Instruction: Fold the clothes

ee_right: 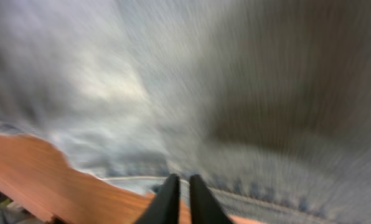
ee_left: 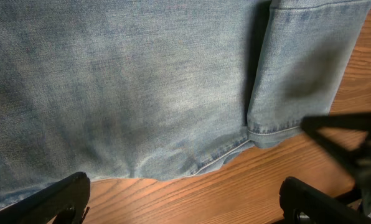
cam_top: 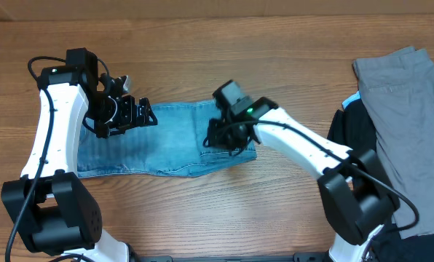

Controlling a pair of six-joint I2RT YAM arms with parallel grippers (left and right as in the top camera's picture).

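Observation:
The light blue denim jeans [cam_top: 170,145] lie folded flat on the wooden table, mid-left. My left gripper [cam_top: 146,113] is open and empty, raised over the jeans' upper left edge. In the left wrist view its fingers [ee_left: 185,205] straddle bare wood just off the denim's hem [ee_left: 173,93]. My right gripper [cam_top: 221,140] is shut, its tips moving above the jeans' right part. The right wrist view is motion-blurred: the closed fingertips [ee_right: 179,185] are over a stitched edge of the denim [ee_right: 235,93], with nothing visibly held.
A grey garment [cam_top: 403,94] lies on a black garment [cam_top: 352,135] at the right edge of the table [cam_top: 275,44]. Bare wood surrounds the jeans at the back and front.

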